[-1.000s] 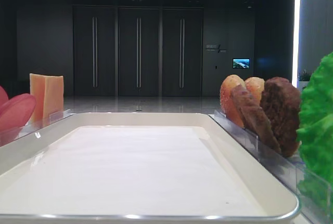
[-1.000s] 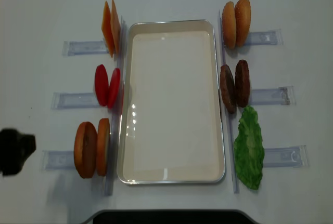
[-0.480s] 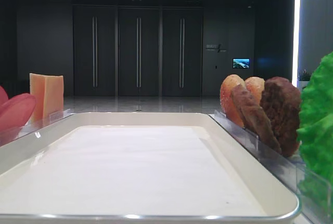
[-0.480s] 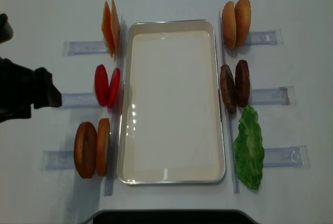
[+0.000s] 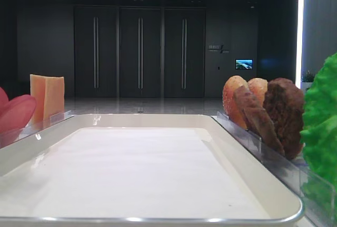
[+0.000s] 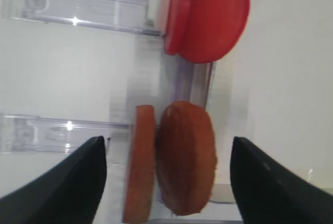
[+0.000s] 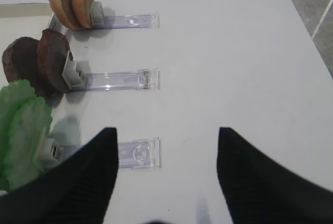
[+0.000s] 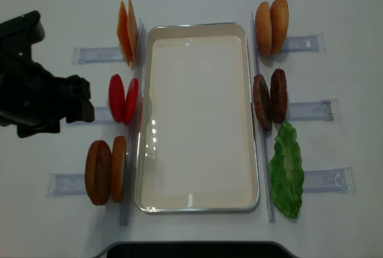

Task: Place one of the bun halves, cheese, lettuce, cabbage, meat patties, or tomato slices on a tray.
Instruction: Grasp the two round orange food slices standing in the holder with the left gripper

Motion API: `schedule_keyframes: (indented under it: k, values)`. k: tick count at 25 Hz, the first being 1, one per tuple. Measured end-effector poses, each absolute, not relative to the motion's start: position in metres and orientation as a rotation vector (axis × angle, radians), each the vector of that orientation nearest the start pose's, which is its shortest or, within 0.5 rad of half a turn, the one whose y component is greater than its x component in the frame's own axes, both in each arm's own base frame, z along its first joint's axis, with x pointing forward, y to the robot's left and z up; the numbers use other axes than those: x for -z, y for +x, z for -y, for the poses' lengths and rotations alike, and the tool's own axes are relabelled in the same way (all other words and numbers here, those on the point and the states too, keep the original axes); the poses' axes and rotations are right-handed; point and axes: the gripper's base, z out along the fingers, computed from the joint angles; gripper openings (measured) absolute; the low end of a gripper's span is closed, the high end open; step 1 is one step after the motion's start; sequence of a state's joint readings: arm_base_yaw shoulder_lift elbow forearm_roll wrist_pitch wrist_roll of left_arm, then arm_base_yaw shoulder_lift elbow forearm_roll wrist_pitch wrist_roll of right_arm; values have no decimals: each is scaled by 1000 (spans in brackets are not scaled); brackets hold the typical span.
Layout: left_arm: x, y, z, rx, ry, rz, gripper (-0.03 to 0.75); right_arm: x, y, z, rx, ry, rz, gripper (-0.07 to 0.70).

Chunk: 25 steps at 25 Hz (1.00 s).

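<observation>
The white tray [image 8: 197, 28] lies in the middle of the table with nothing on it. To its left stand cheese [image 8: 127, 30], tomato slices [image 8: 122, 98] and two bun halves [image 8: 106, 171]. To its right stand more bun halves [image 8: 271, 26], meat patties [image 8: 270, 99] and lettuce [image 8: 286, 171]. Cabbage is out of view. My left gripper [image 8: 81, 105] hovers just left of the tomato slices. In the left wrist view it is open [image 6: 167, 151], with the bun halves [image 6: 177, 164] framed between its fingers. My right gripper [image 7: 165, 141] is open over bare table right of the lettuce [image 7: 21, 130].
Narrow clear plastic holders [image 8: 96, 54] stick out sideways from each food stack, such as the patties' holder [image 7: 122, 80]. The table's right edge and grey floor [image 7: 312, 5] show in the right wrist view. A dark edge [image 8: 191, 249] borders the table front.
My left arm has come in from the table's left edge, moving away from the front and rightward, to just beside the tomato slices. The food and tray have not moved.
</observation>
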<state>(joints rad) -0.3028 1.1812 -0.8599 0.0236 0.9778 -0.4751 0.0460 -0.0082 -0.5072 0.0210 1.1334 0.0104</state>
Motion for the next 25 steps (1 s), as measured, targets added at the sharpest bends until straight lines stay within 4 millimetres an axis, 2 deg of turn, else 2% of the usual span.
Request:
schedule_keyframes:
  k: [3, 4, 7, 25]
  values:
    - [-274, 206, 85, 180, -210, -2818, 561, -273, -10, -1, -59, -39, -2102, 402]
    - [-268, 206, 97, 178, -229, -2848, 559, -273, -10, -1, -59, -39, -2102, 402]
    - [-264, 204, 110, 178, -259, -2867, 559, -273, -10, -1, -59, -39, -2102, 402]
    - [-231, 216, 121, 126, -303, -2942, 559, -273, -10, -1, -59, -39, -2102, 402]
